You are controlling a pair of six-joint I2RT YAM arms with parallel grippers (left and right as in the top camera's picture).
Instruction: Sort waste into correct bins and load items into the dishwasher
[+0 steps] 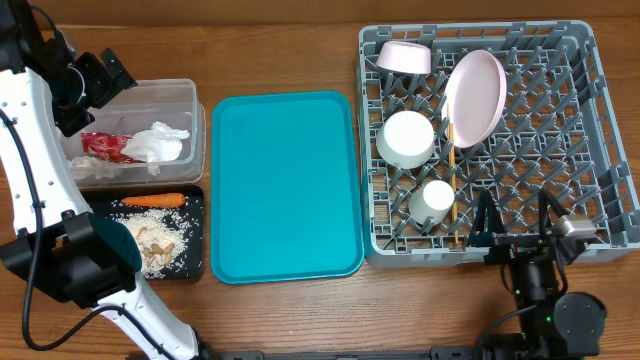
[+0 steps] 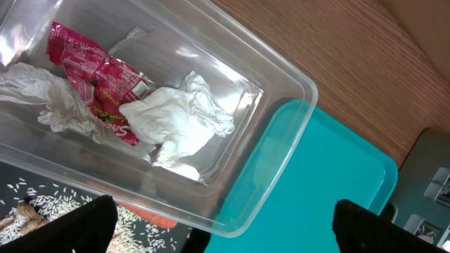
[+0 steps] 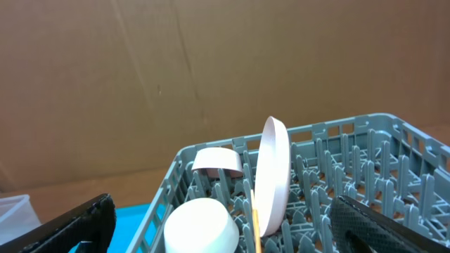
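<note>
Risk: left gripper and right gripper were apart, empty; a nudge might topple white round plate leaning in right grey plastic pegged rack

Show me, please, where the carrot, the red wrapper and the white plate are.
carrot [image 1: 153, 200]: overhead view, middle of its length.
red wrapper [image 2: 98, 81]: left wrist view, its printed middle.
white plate [image 1: 474, 97]: overhead view, centre of its face.

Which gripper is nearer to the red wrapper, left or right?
Left. The left gripper hangs over the clear tub holding the red wrapper; the right gripper is far off, at the near edge of the dish rack.
</note>
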